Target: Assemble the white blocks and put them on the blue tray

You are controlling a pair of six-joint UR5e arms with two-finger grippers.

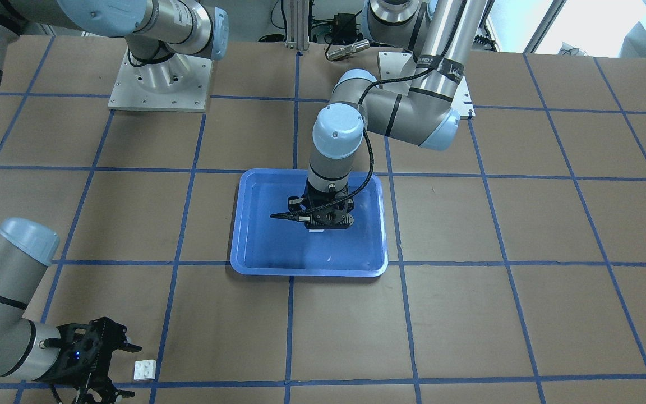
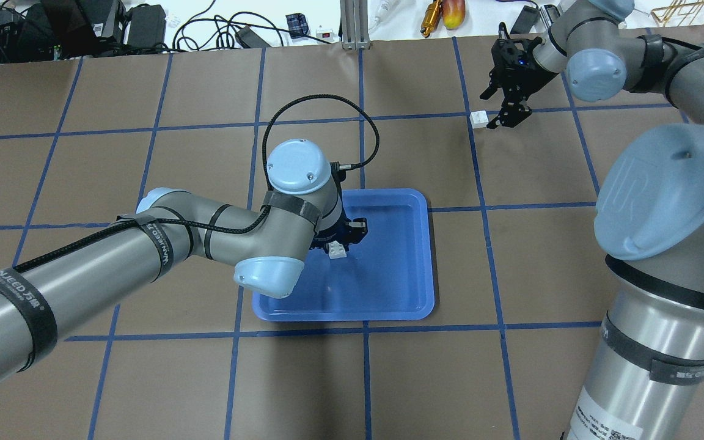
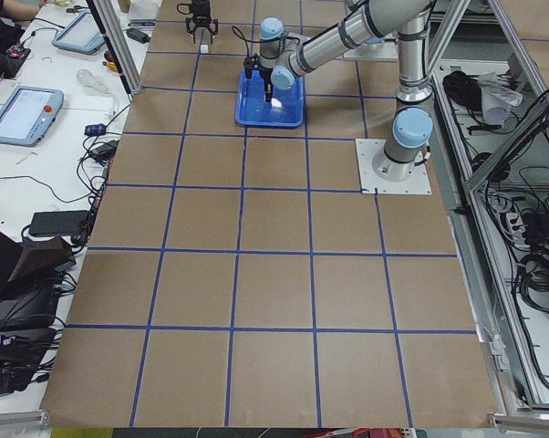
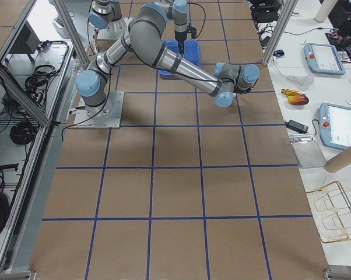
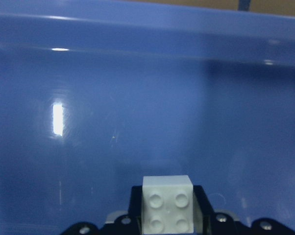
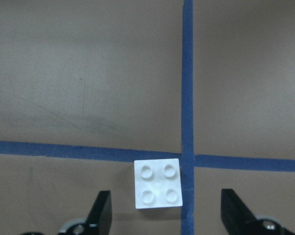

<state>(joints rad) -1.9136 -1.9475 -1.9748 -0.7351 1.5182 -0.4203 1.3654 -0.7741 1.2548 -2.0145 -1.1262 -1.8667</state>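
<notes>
The blue tray [image 2: 413, 293] lies at the table's middle. My left gripper [image 2: 343, 241] hangs over its inside, shut on one white block [image 2: 337, 249]. The left wrist view shows that block [image 5: 167, 203] studs-out between the fingers, above the tray floor [image 5: 137, 73]. The second white block [image 2: 479, 119] lies studs-up on the table beside a blue tape crossing. My right gripper [image 2: 490, 111] is open and low right by it. In the right wrist view this block [image 6: 158, 190] sits just ahead of the spread fingers [image 6: 101, 215]. It also shows in the front view [image 1: 144, 370].
Blue tape lines [image 6: 187, 98] grid the brown table. The right arm's base plate [image 1: 160, 84] and an aluminium post [image 2: 355, 21] stand at the robot's side. Cables and small items [image 2: 217, 24] lie beyond the far edge. The left arm's wrist [image 2: 269, 275] overhangs the tray's rim.
</notes>
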